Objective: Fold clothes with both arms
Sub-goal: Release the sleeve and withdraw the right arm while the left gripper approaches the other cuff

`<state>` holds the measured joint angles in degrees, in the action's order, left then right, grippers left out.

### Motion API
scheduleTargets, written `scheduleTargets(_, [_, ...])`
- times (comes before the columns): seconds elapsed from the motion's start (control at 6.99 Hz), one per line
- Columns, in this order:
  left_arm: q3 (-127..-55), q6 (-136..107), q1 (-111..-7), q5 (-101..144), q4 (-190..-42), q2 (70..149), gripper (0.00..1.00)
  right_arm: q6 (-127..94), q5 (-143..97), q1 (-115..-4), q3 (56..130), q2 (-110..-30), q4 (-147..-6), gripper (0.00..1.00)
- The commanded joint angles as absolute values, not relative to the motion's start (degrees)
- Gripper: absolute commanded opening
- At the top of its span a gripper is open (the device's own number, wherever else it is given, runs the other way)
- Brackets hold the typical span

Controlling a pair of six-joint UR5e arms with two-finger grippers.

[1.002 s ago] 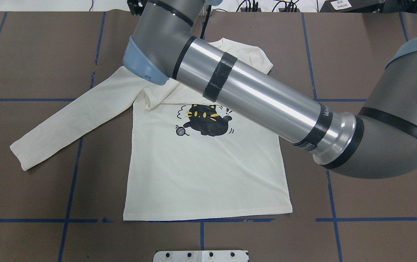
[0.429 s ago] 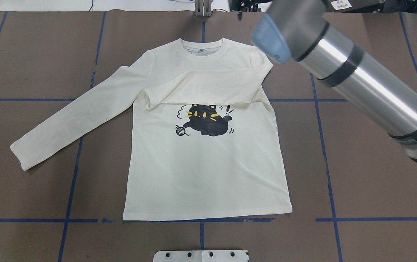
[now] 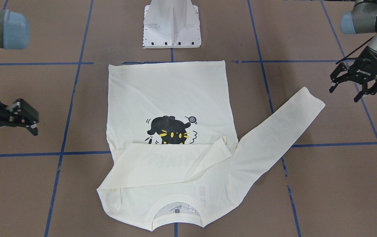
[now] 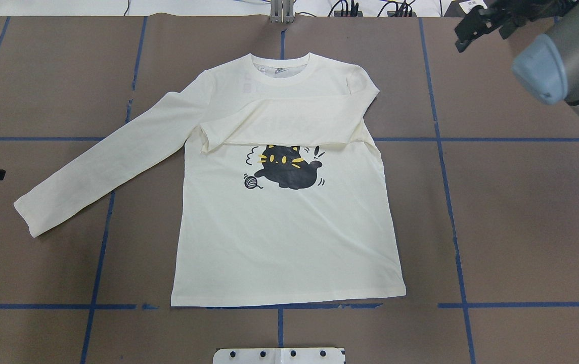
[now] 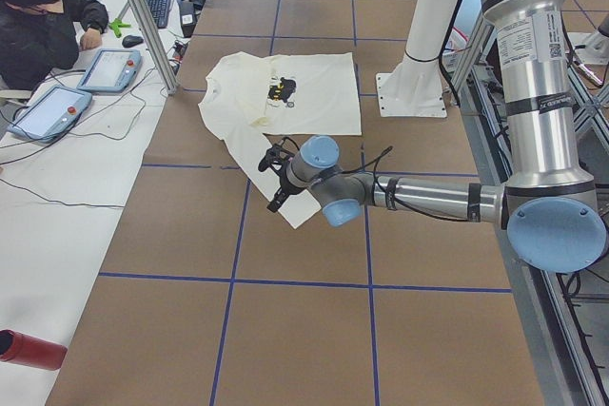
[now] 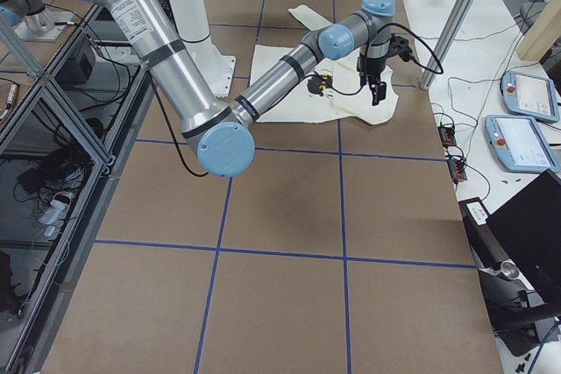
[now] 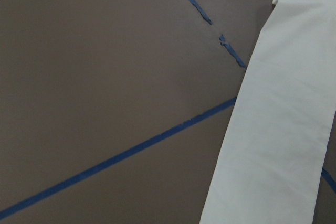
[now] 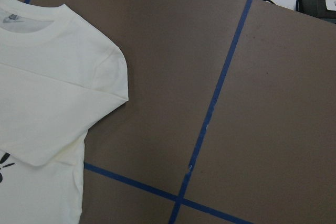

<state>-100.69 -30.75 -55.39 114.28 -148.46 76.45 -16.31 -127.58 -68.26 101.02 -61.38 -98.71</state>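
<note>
The cream T-shirt (image 4: 284,237) lies flat on the brown table with its black cat print (image 4: 286,169) facing up. One sleeve (image 4: 289,124) is folded across the chest just above the print. The other sleeve (image 4: 102,162) stretches out flat toward my left side. My left gripper (image 3: 344,94) hangs open beyond that sleeve's cuff, apart from it, holding nothing. My right gripper (image 3: 12,136) is open and empty, off the shirt's shoulder side. The left wrist view shows the outstretched sleeve (image 7: 278,129); the right wrist view shows the shoulder (image 8: 52,87).
Blue tape lines (image 4: 451,202) grid the table. The white base block (image 3: 172,24) stands just past the shirt's hem. A person (image 5: 48,16) sits at a side bench with control tablets (image 5: 109,68). Metal posts (image 5: 143,16) stand along that edge.
My right arm has swung from across the shirt's chest to the far right, uncovering the collar and the folded sleeve. The shirt has not moved. The left gripper's tip now shows at the left edge.
</note>
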Motion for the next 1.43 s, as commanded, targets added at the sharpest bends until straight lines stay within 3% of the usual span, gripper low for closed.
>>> scheduleTargets(0.0, [-100.5, -37.2, -44.6, 106.0, -151.3, 73.9, 0.91, -12.7, -129.6, -71.4, 106.2, -70.3, -96.7, 1.00])
scheduleTargets(0.72, [-100.2, -41.1, -33.9, 97.4, -150.9, 73.2, 0.90, -13.4, -129.5, -71.4, 107.7, -71.9, -96.7, 1.00])
scheduleTargets(1.0, [-100.1, -41.1, -33.3, 96.8, -150.8, 73.0, 0.71, -13.4, -129.5, -71.5, 107.7, -71.9, -96.7, 1.00])
scheduleTargets(1.29, [-99.8, -41.1, -33.3, 96.2, -150.8, 73.0, 0.70, -13.4, -129.5, -71.5, 107.7, -71.9, -96.7, 1.00])
